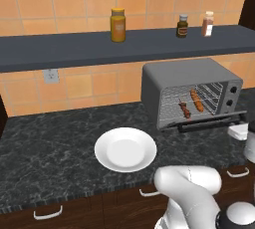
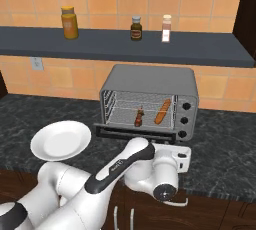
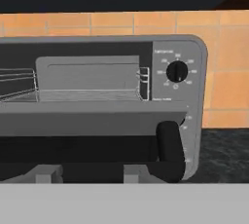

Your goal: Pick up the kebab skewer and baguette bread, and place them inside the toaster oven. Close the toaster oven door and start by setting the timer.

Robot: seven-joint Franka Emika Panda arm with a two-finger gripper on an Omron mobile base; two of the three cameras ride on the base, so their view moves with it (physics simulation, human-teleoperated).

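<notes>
A: Where do the food items sit?

B: Both lie on the wire rack inside the grey metallic toaster oven (image 2: 148, 105). The kebab skewer (image 2: 138, 117), a thin stick with dark red-brown meat chunks, rests left of the baguette bread (image 2: 161, 112), a small orange-brown loaf with rounded ends. They lie apart, probably so each heats evenly. I judge the loading part done.

A: And the toaster oven door?

B: The dark glass toaster oven door (image 2: 135, 133) in its grey frame hangs folded down and open, its black bar handle (image 3: 168, 150) toward the robot. The hand sits low, just in front of that handle, which suits lifting the door shut next.

A: What is the two-finger gripper (image 3: 87, 174) doing?

B: Its tips rise under the handle bar in the hand view. They stand apart, and they clasp nothing.

A: Any readable writing?

B: Pale marks ring the black temperature knob (image 3: 177, 71), too small to read. The jars on the dark shelf (image 2: 215, 49) show labels, also illegible. A white round plate (image 1: 125, 149) lies bare on the black marbled counter (image 1: 45, 148), since the food has left it.
</notes>
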